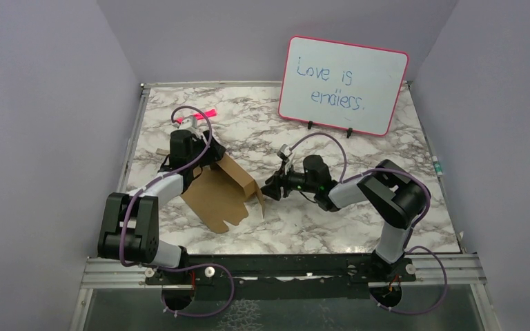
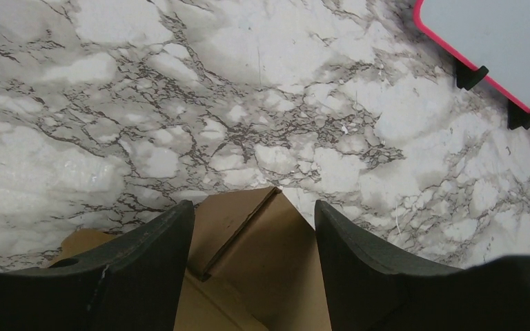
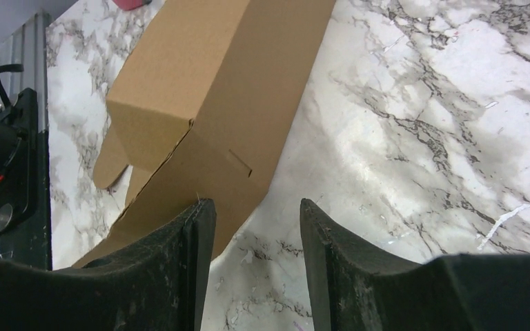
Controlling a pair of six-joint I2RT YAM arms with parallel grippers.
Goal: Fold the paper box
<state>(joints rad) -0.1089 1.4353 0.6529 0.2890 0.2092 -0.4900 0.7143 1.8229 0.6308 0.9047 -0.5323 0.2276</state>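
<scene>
The paper box [image 1: 219,193] is plain brown cardboard and lies half folded on the marble table, one end raised into a rectangular tube [image 3: 207,76] with a flat notched panel toward the near left. My left gripper [image 1: 203,157] hangs over the box's far left end. In the left wrist view its jaws [image 2: 248,207] stand apart, with a creased cardboard corner [image 2: 248,241] between them. My right gripper [image 1: 270,187] sits at the box's right end, open. Its left fingertip [image 3: 203,210] is at the box's lower edge, and mostly marble shows between the fingers [image 3: 257,203].
A pink-rimmed whiteboard [image 1: 344,84] with blue writing stands on black feet at the back right, also in the left wrist view [image 2: 497,34]. A slim pink marker [image 1: 203,114] lies at the back left. A metal rail [image 1: 283,265] runs along the near edge.
</scene>
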